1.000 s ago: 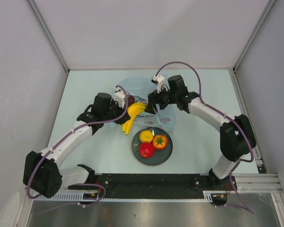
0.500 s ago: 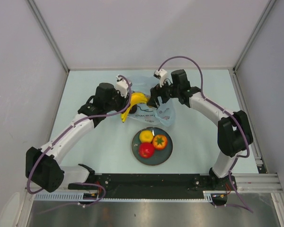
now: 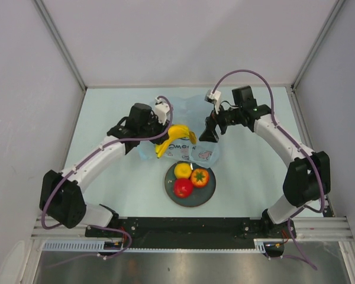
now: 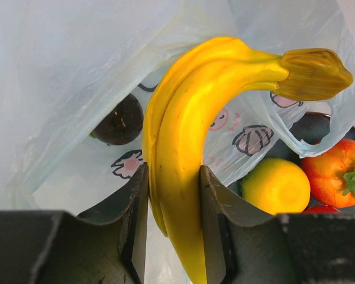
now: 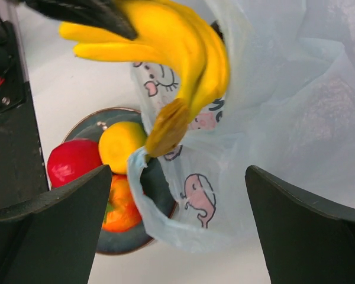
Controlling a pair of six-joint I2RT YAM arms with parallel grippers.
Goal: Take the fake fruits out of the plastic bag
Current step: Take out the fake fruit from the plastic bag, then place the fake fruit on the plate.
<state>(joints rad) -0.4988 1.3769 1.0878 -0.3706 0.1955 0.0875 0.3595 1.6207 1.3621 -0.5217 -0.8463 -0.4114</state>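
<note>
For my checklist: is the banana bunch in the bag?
Out: the banana bunch, held by the left pincer, is uncovered above the plastic bag.

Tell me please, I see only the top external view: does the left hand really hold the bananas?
Observer: Yes. In the left wrist view the left hand clamps the banana bunch from both sides, about mid-length.
Operator: Is any fruit left in the bag?
Observer: A dark purple ball shows through the film of the plastic bag, apparently inside it.
Operator: And the right hand?
Observer: In the right wrist view the right hand is wide open and grips nothing.
</note>
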